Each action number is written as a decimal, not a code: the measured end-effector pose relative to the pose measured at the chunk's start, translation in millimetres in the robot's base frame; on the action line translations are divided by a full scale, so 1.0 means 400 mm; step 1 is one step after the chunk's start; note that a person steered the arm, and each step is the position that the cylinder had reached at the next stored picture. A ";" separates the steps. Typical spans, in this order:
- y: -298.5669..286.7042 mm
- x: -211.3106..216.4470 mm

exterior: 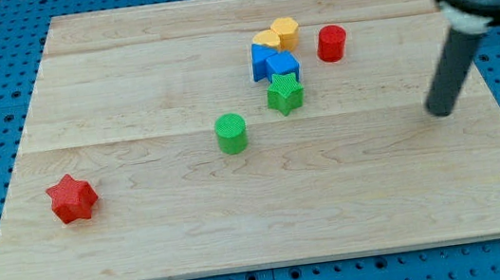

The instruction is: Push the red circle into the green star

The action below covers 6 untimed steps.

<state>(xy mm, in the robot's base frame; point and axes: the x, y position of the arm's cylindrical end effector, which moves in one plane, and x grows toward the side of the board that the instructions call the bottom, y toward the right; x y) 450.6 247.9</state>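
The red star [72,198] lay nearest the view's bottom, while the red circle [332,43] sat up and right of the green star [284,94], apart from it, beside 2 blue blocks [273,62], 2 yellow blocks [277,34] and a green circle [231,133]; my tip [438,111], touching nothing, stood right of all.

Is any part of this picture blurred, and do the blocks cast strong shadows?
Camera view: my tip and the rod above it look soft with motion blur, right of the red circle; the green star and other blocks are sharp; lighting is even, shadows faint, no glare on the wooden board.
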 end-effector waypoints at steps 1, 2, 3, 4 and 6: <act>-0.059 -0.211; -0.190 -0.404; -0.206 -0.441; -0.305 -0.285; -0.334 -0.163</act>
